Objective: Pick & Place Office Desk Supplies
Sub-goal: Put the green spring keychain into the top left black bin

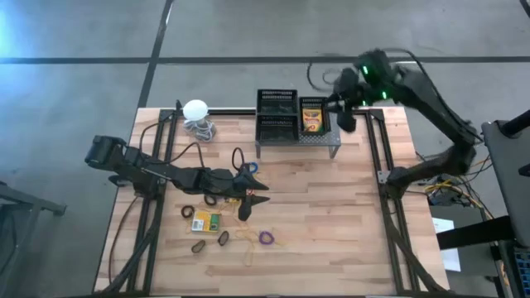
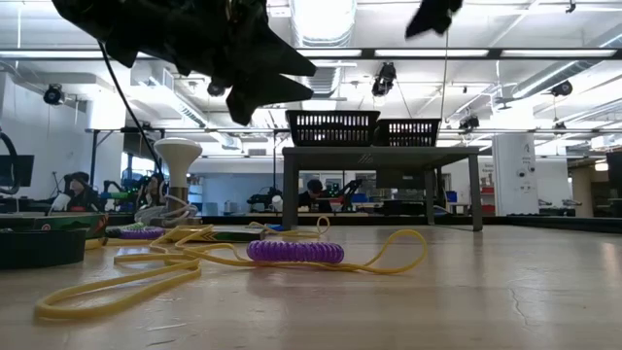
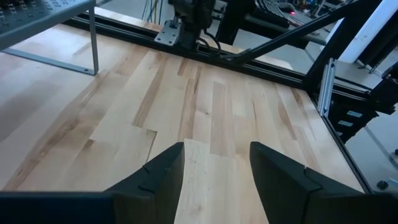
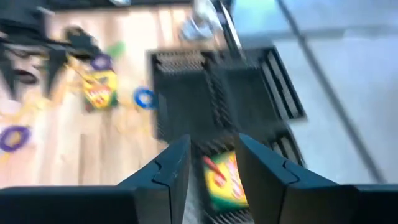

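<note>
Pale butcher-block planks make up the counter (image 1: 331,223), its strips running lengthwise between dark metal frame rails. Near its front edge lie a coiled purple rubber-band loop (image 2: 294,252) and a long, limp yellow rubber band (image 2: 146,280), tangled together. Just behind them a flat yellow-and-green cardboard crayon box (image 1: 204,221) lies on its face, with small dark and brown loops beside it. Above the counter's middle the left end effector (image 1: 248,201) hangs at the tip of a low, outstretched arm reaching in from the left edge; its two dark, wedge-shaped fingers (image 3: 163,177) stand well apart over bare wood, holding nothing. Toward the far edge stands a grey perforated metal stand (image 1: 319,141) on thin legs, carrying two small black bins (image 1: 277,116) one behind the other, and a third to their right with a second yellow crayon box (image 1: 312,118) in it. The right end effector (image 1: 348,112) hovers just beside that box, its arm bent high from the right edge; its fingers (image 4: 168,171) are parted, with the box visible between them, ungripped. At the far left corner sits a white ball with coiled cord (image 1: 197,116).
</note>
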`<state>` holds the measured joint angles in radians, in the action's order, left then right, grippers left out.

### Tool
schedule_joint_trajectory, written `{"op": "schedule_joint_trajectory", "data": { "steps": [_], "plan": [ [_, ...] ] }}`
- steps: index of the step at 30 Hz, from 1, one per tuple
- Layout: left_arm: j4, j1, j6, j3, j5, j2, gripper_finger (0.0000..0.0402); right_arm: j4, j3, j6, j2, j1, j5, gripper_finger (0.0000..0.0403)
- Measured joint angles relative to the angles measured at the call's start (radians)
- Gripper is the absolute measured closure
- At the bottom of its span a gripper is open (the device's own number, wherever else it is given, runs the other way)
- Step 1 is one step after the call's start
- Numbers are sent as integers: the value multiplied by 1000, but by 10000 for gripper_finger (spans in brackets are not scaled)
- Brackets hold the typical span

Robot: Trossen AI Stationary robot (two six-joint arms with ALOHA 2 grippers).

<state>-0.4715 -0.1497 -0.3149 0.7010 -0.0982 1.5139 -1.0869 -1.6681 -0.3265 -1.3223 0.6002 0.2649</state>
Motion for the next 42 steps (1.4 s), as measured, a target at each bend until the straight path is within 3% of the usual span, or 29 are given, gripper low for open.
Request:
{"op": "schedule_joint_trajectory", "data": {
  "steps": [10,13,17,22,25,29,35,42],
  "plan": [
    [59,-16,-35,3,1,-26,215,527,514,263,248,-642,-351,302],
    [235,-37,-51,28,0,-62,219,700,674,350,258,-786,-442,308],
    [624,-56,-137,94,-41,-108,228,981,861,417,224,-912,-498,315],
    [1063,-49,-271,133,-71,-113,234,1336,1030,429,119,-954,-505,325],
    [1202,-42,-338,103,-98,-113,234,1485,1079,426,46,-939,-525,331],
    [1311,-7,-519,57,-113,-113,234,1554,1085,430,-26,-905,-533,335],
    [1226,29,-635,-39,-145,-125,235,1554,1041,411,-82,-877,-526,330],
    [905,85,-680,-167,-182,-125,264,1547,1014,372,-81,-877,-519,331]
  ]
}}
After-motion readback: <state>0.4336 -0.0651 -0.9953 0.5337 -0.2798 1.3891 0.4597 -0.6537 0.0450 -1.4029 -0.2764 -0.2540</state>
